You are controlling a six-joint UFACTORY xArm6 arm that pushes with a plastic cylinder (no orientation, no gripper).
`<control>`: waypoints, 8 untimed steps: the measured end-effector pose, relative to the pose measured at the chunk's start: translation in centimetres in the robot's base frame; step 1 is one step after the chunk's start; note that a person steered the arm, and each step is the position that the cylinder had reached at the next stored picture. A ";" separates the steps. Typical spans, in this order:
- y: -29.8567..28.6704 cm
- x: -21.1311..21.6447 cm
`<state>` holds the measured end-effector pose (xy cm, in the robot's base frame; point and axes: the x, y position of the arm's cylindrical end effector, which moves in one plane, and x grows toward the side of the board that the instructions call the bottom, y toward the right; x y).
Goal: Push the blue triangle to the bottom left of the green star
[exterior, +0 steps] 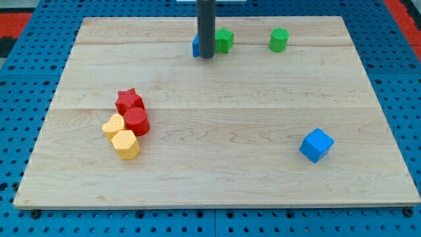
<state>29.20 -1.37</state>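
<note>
A pale wooden bench (217,164) fills most of the view, built from long planks with faint seams running left to right. Under it lies a blue perforated sheet (26,210), its holes in even rows, showing along all 4 edges. Red patches (13,13) sit in the 2 top corners. Light is even, shadows soft.

Straight dark grey rod (206,29)
</note>
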 end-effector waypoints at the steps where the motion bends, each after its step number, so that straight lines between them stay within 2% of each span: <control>1: 0.1 -3.3; 3: -0.6 -8.0; 4: -2.7 -9.9; 6: -9.8 -7.1; 7: -16.7 -7.3; 8: -13.3 -3.5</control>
<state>25.69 -14.71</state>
